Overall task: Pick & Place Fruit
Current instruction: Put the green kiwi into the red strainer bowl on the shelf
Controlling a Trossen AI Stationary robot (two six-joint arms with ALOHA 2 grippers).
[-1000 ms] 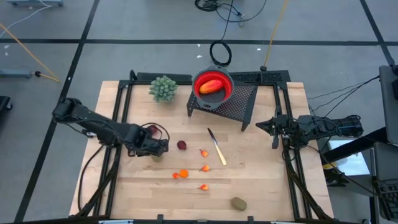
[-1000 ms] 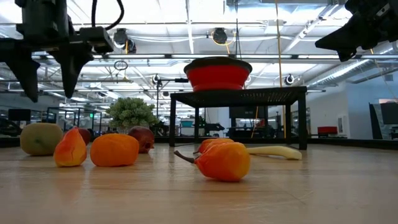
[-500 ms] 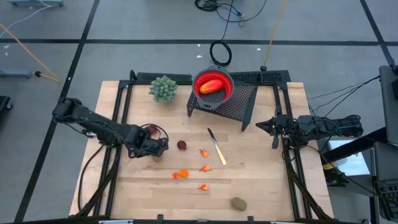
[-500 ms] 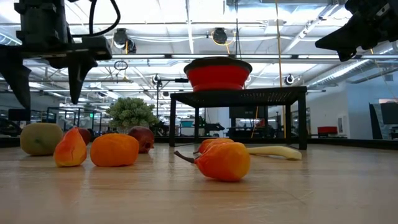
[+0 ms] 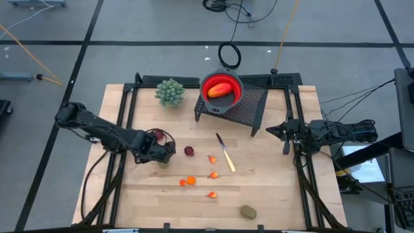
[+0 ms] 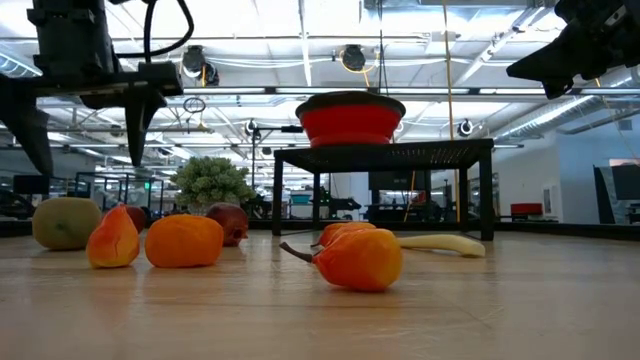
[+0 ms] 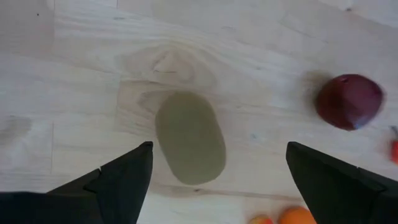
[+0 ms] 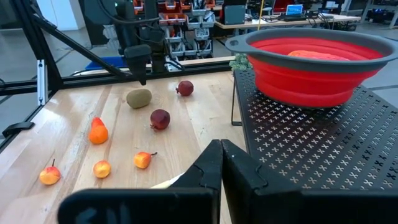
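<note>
- Landmark: the red bowl (image 5: 222, 92) stands on the black mesh stand (image 5: 240, 109) at the far side of the table (image 5: 272, 194). It already holds 1 red-orange-yellow oblong fruit (image 5: 220, 90).
- Left gripper (image 7: 214, 186): positioned well to the left of the bowl and nearer the front edge, directly above 1 brownish-green oval (image 7: 189, 137). The fingers are spread wide, 1 on each side of the oval, and do not touch it. Nothing is grasped.
- Right gripper (image 8: 221, 163): waits to the right of the bowl stand, fingers pressed together, holding nothing.
- Remaining fruit, all on the table in front of the bowl: 2 dark red balls (image 5: 189, 151), several small orange pieces (image 5: 190, 180), and a second brownish-green oval (image 5: 248, 211) farthest from the bowl, near the front edge.
- Judged step: descent onto the oval under the left gripper, then closure.
- Risk 1: the oval is smooth and rounded; an off-centre closure could squeeze it out sideways and roll it toward a dark red ball.
- Risk 2: too shallow a descent would grip only the crown, and the oval could slip during the carry.
- Risk 3: the bowl sits raised; a low carry could strike its rim or the stand.
</note>
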